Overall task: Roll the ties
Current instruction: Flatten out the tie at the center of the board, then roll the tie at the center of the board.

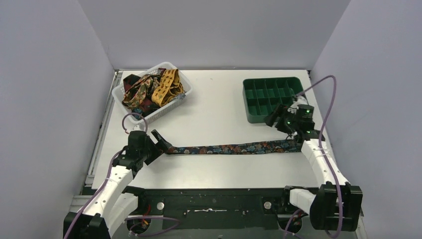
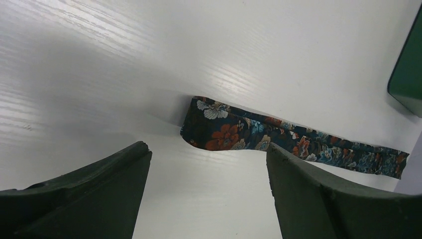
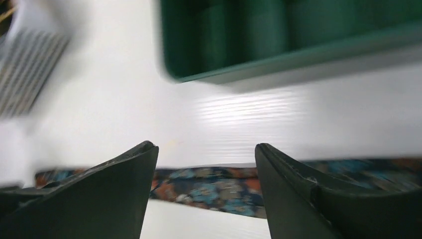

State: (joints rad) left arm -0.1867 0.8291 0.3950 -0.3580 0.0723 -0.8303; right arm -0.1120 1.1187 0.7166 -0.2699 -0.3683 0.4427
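Observation:
A dark floral tie (image 1: pixel 234 148) lies stretched flat across the table, left to right. Its left end (image 2: pixel 214 124) lies just beyond my left gripper (image 2: pixel 209 149), which is open with only bare table between its fingers. In the top view the left gripper (image 1: pixel 161 142) sits at that end of the tie. My right gripper (image 1: pixel 284 128) hovers over the tie's right end. Its fingers stand apart, and the tie (image 3: pixel 219 186) runs across the gap on the table, ungripped. More ties, mustard-yellow (image 1: pixel 166 87) and dark patterned, are heaped in a white basket (image 1: pixel 169 109).
A green compartment tray (image 1: pixel 271 98) stands at the back right, just behind the right gripper; its near wall (image 3: pixel 298 50) fills the top of the right wrist view. The white basket is at the back left. Grey walls enclose the table on three sides.

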